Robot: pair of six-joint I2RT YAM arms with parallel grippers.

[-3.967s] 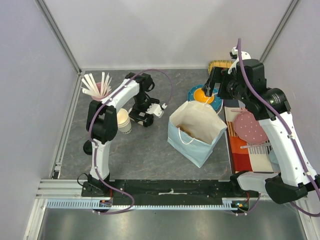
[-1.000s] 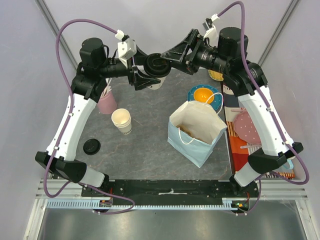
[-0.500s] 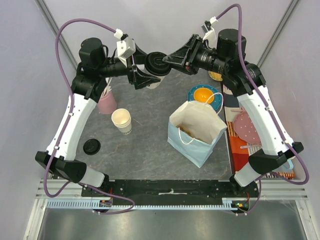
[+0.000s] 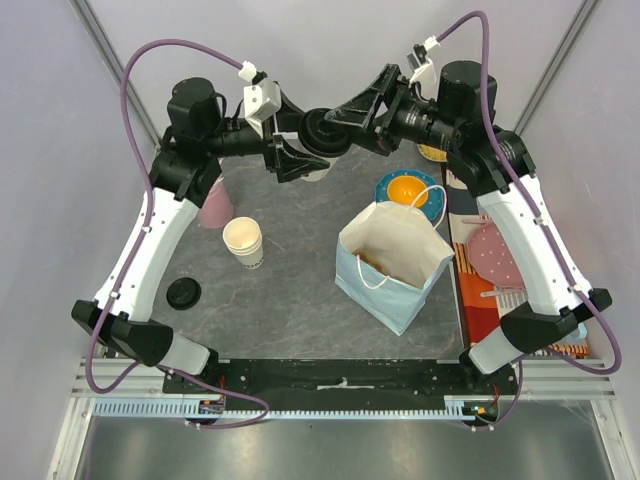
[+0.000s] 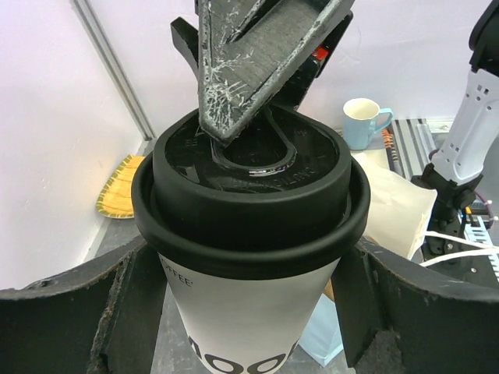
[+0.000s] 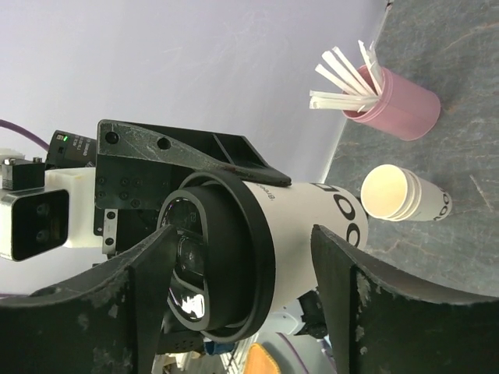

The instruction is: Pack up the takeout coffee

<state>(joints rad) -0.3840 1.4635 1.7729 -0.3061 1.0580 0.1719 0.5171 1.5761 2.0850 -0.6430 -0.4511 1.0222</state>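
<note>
1. Hanging in the air above the grey worktop (image 4: 290, 300), the takeout coffee (image 5: 248, 234) sits upright behind the paper bag (image 4: 392, 262) and off to its left, not over the bag's open mouth.
2. The left claw (image 5: 249, 273) pinches the coffee's white paper wall just under the black lid (image 5: 249, 167), with one finger pressed to each side of the cup.
3. The right claw (image 6: 243, 238) reaches in from the bag's side with its fingers spread wide. In the left wrist view one scuffed fingertip (image 5: 226, 117) rests on the top of the lid, at the edge of its sunken centre. The other finger does not show there.
4. The pale blue bag stands on the worktop with its top open and a white cord handle hanging over the near side.
5. Left of the bag, well apart from it, stands a stack of lidless paper cups (image 4: 244, 242).
6. A pink cup of white sticks (image 6: 394, 105) stands farther left of the bag than the stack, and behind it. The left arm partly covers it in the overhead view.
7. A loose black lid (image 4: 183, 293) lies flat on the worktop far to the bag's left, nearer the arm bases than the stack.
8. Just behind the bag sits a blue dish with an orange centre (image 4: 408, 190).
</note>
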